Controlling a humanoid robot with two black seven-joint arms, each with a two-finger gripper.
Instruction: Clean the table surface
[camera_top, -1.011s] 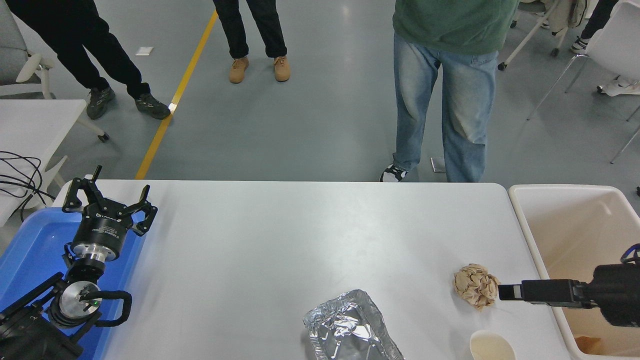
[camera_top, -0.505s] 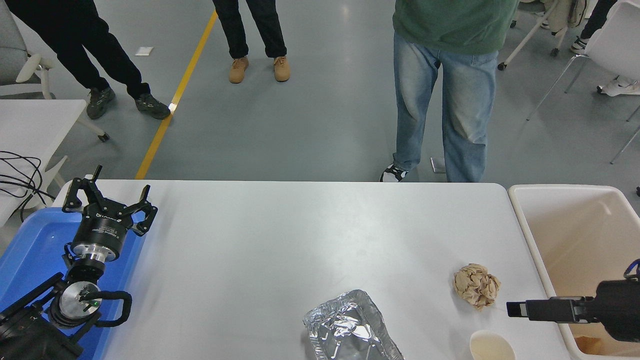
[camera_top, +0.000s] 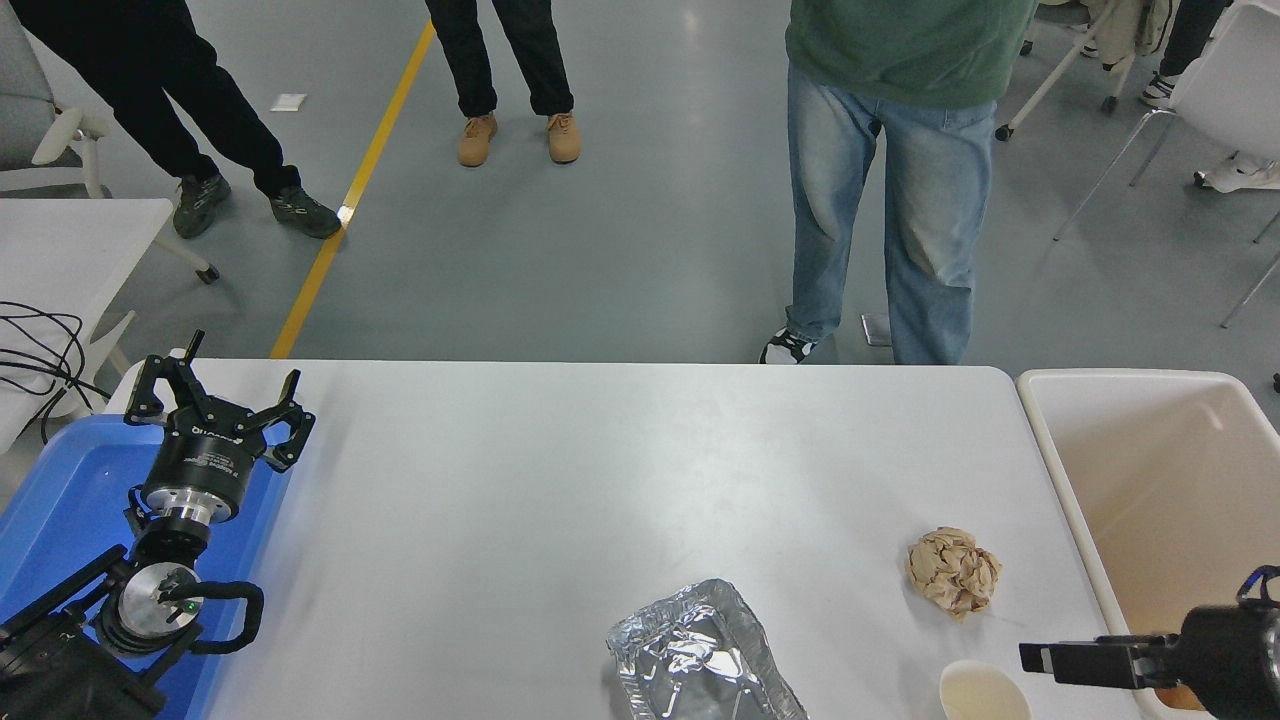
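Observation:
The white table surface (camera_top: 560, 480) carries a crumpled brown paper ball (camera_top: 952, 572) at the right, a crushed foil tray (camera_top: 700, 655) at the near middle and a white paper cup (camera_top: 983, 692) at the near edge. My right gripper (camera_top: 1045, 660) comes in from the lower right, seen edge-on. It is below and right of the paper ball, clear of it, and just right of the cup. My left gripper (camera_top: 222, 398) is parked open at the left, over the edge of the blue tray (camera_top: 60, 480).
A white bin (camera_top: 1040, 420) stands against the table's right end, with a brown scrap at its bottom. A person in jeans (camera_top: 890, 220) stands at the far side; two other people's legs show further back. A smaller white table and cables are at the far left.
My right gripper has drawn back from beside the paper ball, towards the near edge and the right. The ball stays in place. The left arm has not moved.

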